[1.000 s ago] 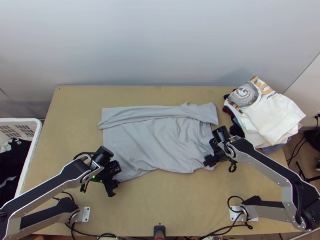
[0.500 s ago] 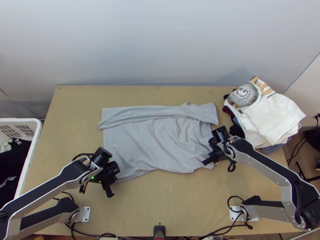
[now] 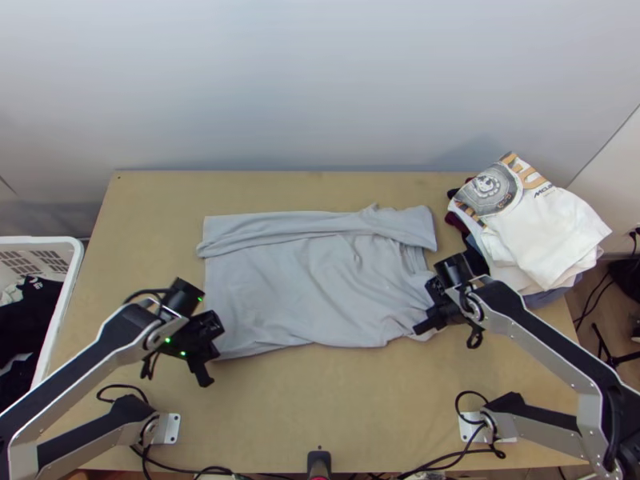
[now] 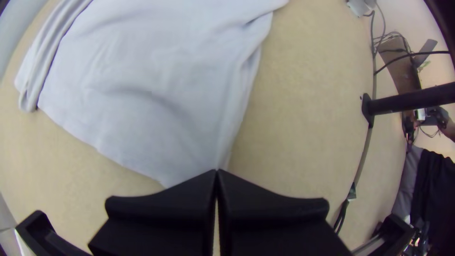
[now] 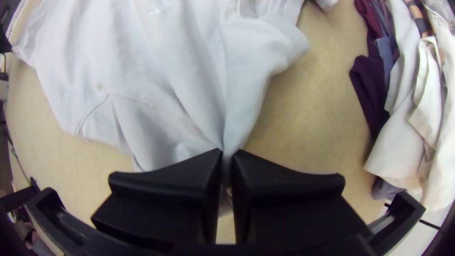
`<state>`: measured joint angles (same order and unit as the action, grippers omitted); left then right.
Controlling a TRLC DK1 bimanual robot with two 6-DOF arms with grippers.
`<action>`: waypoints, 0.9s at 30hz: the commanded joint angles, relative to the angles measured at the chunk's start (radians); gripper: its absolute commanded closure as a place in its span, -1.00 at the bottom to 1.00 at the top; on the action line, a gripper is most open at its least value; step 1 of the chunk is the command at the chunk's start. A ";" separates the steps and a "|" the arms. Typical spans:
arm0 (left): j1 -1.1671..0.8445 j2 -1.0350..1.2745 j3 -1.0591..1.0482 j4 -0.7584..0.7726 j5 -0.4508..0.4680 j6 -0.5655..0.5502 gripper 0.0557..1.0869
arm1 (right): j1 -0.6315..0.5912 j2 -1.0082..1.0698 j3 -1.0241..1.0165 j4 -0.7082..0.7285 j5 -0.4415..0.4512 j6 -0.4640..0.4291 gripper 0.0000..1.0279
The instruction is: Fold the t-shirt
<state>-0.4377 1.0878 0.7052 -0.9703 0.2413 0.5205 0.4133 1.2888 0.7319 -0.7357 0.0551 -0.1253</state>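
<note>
A light grey t-shirt [image 3: 312,288] lies spread across the middle of the table, its far edge folded over in a long strip. At its near left corner is my left gripper [image 3: 203,373]; in the left wrist view the left gripper [image 4: 217,171] is shut, with the t-shirt [image 4: 142,95] running in under its tips. My right gripper [image 3: 421,327] is at the near right corner. In the right wrist view, the right gripper [image 5: 227,154] is shut on gathered cloth of the t-shirt [image 5: 189,71], creases fanning out from the tips.
Right of the t-shirt, a pile of clothes [image 3: 544,232] with a white printed shirt on top sits on the table's far right corner. A white basket [image 3: 68,292] holding dark clothes stands beyond the left edge. Bare tabletop [image 3: 320,400] stretches along the near side.
My left gripper has moved left, and the t-shirt's near left corner has shifted left with it, straightening the near edge. My right gripper has risen slightly.
</note>
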 commanded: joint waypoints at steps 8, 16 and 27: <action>0.289 -0.022 0.086 -0.208 0.013 0.222 0.90 | -0.011 -0.132 -0.002 -0.183 -0.115 -0.045 0.94; 0.290 -0.043 0.126 -0.266 0.029 0.214 0.90 | -0.008 -0.149 0.058 -0.249 -0.175 -0.046 0.93; 0.355 0.265 0.373 -0.051 0.026 0.165 0.90 | -0.126 0.012 0.216 -0.186 -0.195 -0.043 0.93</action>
<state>-0.1219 1.1931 0.9531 -1.1271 0.2691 0.7071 0.3573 1.2121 0.8791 -0.9627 -0.1303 -0.1696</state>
